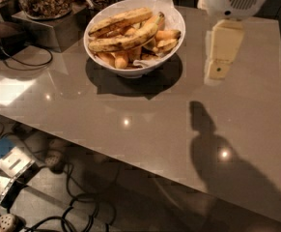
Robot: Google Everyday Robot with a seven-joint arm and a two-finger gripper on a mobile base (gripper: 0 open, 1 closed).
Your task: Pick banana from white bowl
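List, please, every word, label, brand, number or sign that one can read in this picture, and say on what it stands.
No text can be read.
The banana, the white bowl and the table carry no print.
The gripper, above the table to the right of the bowl, shows no marking.
The blue and white object on the floor may bear print, but nothing on it can be made out.

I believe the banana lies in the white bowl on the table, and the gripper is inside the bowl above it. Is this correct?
Not quite. The camera view shows the gripper outside the white bowl, hanging over the table beside it. The banana does lie in the bowl.
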